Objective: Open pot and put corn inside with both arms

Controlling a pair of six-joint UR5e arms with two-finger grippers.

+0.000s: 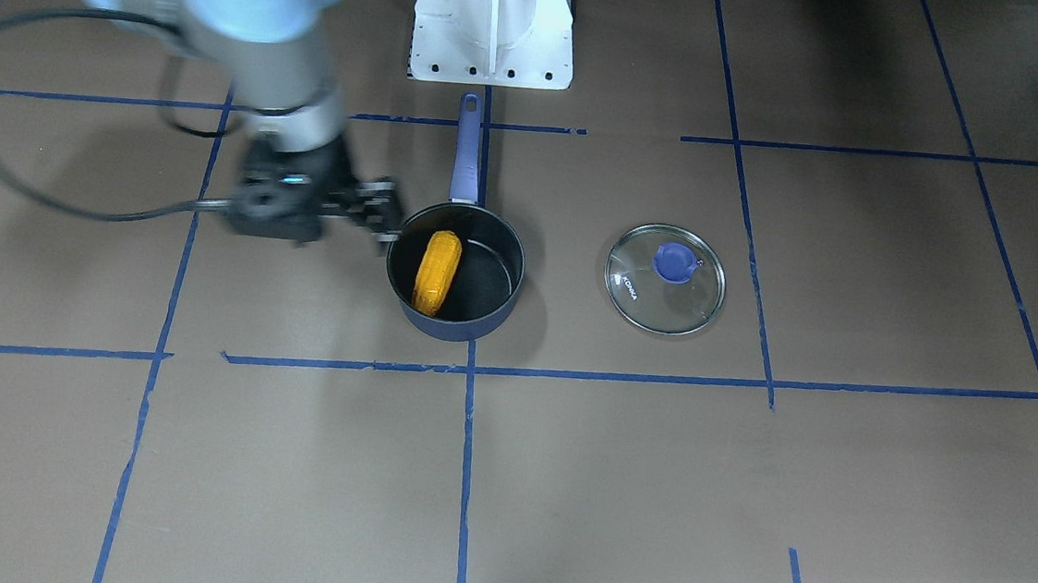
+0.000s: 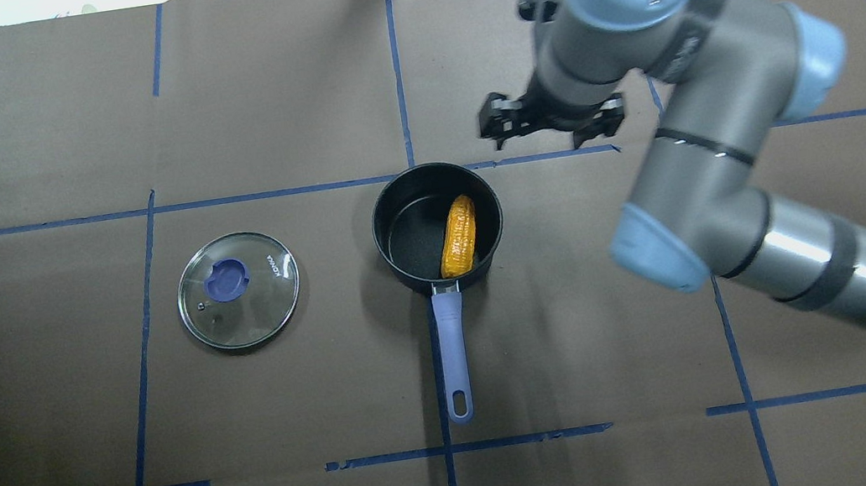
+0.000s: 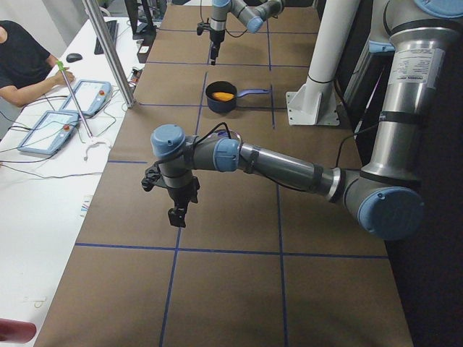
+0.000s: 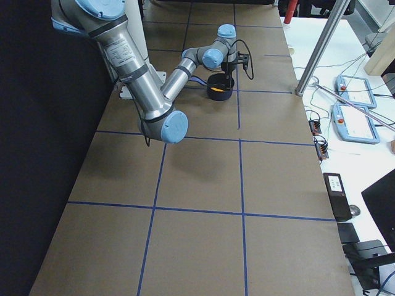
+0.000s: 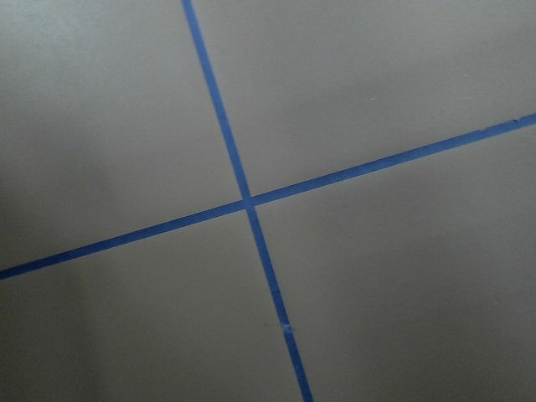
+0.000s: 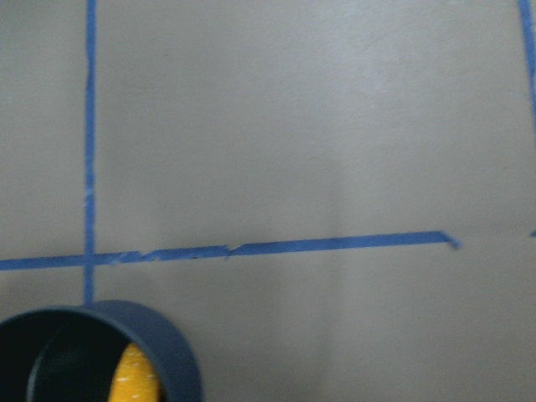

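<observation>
The pot (image 1: 486,278) stands open at the table's middle, its purple-blue handle pointing toward the robot's base. The corn (image 1: 437,272) lies inside it, leaning on the wall. The overhead view shows the same pot (image 2: 407,238) and corn (image 2: 458,236). My right gripper (image 1: 384,214) hangs open and empty just outside the pot's rim on my right side; it also shows in the overhead view (image 2: 501,121). The right wrist view catches the pot's rim (image 6: 172,352) and the corn (image 6: 134,381) at its lower left. My left gripper (image 3: 176,215) shows only in the exterior left view, over bare table far from the pot; it is open and empty.
The round glass lid (image 1: 665,280) with a blue knob lies flat on the table, apart from the pot on my left side; it also shows in the overhead view (image 2: 239,290). The white fixed base (image 1: 494,21) stands behind the pot's handle. Blue tape lines cross the brown table.
</observation>
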